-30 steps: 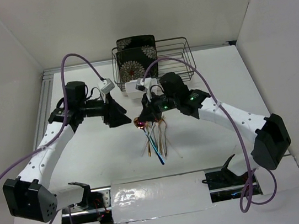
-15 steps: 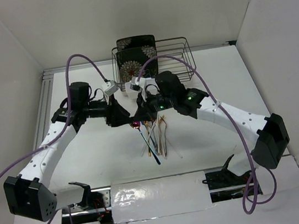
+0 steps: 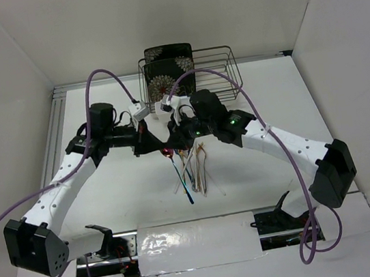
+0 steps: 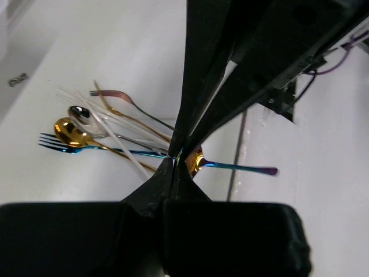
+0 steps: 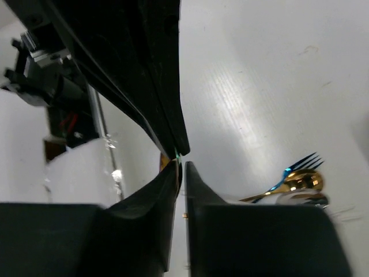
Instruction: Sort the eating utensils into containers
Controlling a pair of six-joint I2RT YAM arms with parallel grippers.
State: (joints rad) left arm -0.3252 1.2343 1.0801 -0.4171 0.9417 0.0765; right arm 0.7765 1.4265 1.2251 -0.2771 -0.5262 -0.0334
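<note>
A shiny pink spoon (image 3: 169, 154) hangs above the table, its blue-tinted handle (image 4: 242, 168) pointing toward the near edge. My left gripper (image 3: 161, 146) is shut on it at the bowl (image 4: 196, 161). My right gripper (image 3: 173, 144) meets it tip to tip, its jaws parted by a narrow gap (image 5: 183, 168). The other eating utensils (image 3: 197, 168) lie in a loose pile below: a gold spoon (image 4: 71, 132), a blue fork (image 4: 53, 142), a silver spoon (image 4: 80, 113) and pale chopsticks (image 4: 115, 138). The white caddy (image 3: 161, 115) is mostly hidden behind the grippers.
A black wire dish rack (image 3: 221, 71) stands at the back with black floral plates (image 3: 170, 68) upright in its left end. White walls close in the table on the left, right and back. The arm bases sit at the near edge.
My left gripper has shut on the spoon. My right gripper's jaws, shut before, have parted slightly. The spoon has shifted a little to the left.
</note>
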